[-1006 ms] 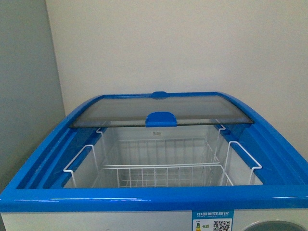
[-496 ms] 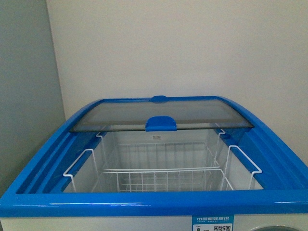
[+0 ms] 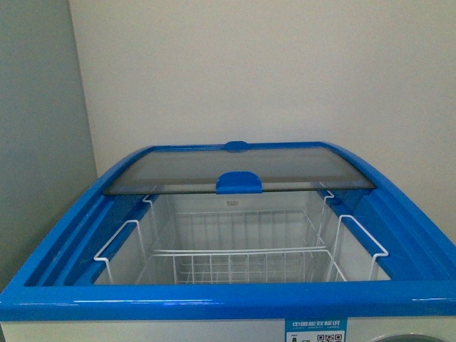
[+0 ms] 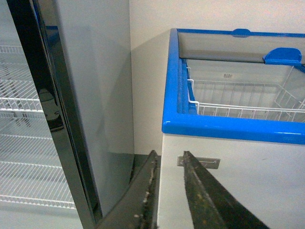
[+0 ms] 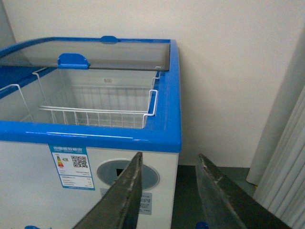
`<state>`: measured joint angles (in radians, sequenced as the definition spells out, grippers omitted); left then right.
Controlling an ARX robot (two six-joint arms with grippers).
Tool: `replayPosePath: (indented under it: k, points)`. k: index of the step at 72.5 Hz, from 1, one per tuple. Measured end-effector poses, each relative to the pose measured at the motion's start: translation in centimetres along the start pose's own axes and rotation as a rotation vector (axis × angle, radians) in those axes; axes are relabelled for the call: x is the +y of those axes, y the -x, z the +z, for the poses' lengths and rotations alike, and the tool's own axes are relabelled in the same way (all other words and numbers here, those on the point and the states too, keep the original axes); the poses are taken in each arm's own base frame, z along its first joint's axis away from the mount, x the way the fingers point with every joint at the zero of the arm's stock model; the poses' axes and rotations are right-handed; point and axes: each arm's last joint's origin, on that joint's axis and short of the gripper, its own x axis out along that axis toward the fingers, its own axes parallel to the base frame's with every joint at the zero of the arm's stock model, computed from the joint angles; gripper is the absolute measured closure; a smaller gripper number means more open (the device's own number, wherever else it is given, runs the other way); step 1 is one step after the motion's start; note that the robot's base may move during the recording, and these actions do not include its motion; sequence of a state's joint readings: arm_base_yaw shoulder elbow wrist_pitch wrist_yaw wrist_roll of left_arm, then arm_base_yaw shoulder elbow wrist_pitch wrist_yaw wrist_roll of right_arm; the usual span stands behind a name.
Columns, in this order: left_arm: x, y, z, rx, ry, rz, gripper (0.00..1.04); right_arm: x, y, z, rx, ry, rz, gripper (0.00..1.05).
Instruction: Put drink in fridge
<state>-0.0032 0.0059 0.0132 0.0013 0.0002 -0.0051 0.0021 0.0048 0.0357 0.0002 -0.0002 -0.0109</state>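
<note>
The fridge [image 3: 228, 298] is a white chest freezer with a blue rim, right in front of me in the front view. Its curved glass lid [image 3: 235, 165] is slid to the back, so the white wire baskets [image 3: 242, 260] lie open and empty. The drink is not in view in any frame. My left gripper [image 4: 169, 153] is partly open and empty, low in front of the fridge's front left corner [image 4: 228, 128]. My right gripper [image 5: 170, 155] is open and empty, low before the fridge's front right corner [image 5: 95, 131]. Neither arm shows in the front view.
A tall grey glass-door cabinet [image 4: 90, 95] with wire shelves [image 4: 24, 100] stands close to the fridge's left side, leaving a narrow gap; its grey side shows in the front view [image 3: 35, 142]. A wall is behind. A pale curtain [image 5: 286, 157] hangs to the right.
The fridge has slid slightly down in the front view over the last second, then held nearly still. Nothing else differs.
</note>
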Motion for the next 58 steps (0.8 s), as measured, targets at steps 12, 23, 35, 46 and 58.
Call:
replayPosePath:
  k: [12,23,35,46,58]
  points:
    - [0.0,0.0,0.0,0.0,0.0,0.0,0.38,0.0,0.0,0.0,0.0,0.0,0.0,0.32]
    - [0.0,0.0,0.0,0.0,0.0,0.0,0.13,0.0,0.0,0.0,0.0,0.0,0.0,0.08]
    - [0.0,0.0,0.0,0.0,-0.001,0.0,0.08,0.0,0.0,0.0,0.0,0.0,0.0,0.07]
    - [0.0,0.0,0.0,0.0,-0.001,0.0,0.08,0.0,0.0,0.0,0.0,-0.001,0.0,0.07]
    - [0.0,0.0,0.0,0.0,-0.001,0.0,0.08,0.0,0.0,0.0,0.0,-0.001,0.0,0.07]
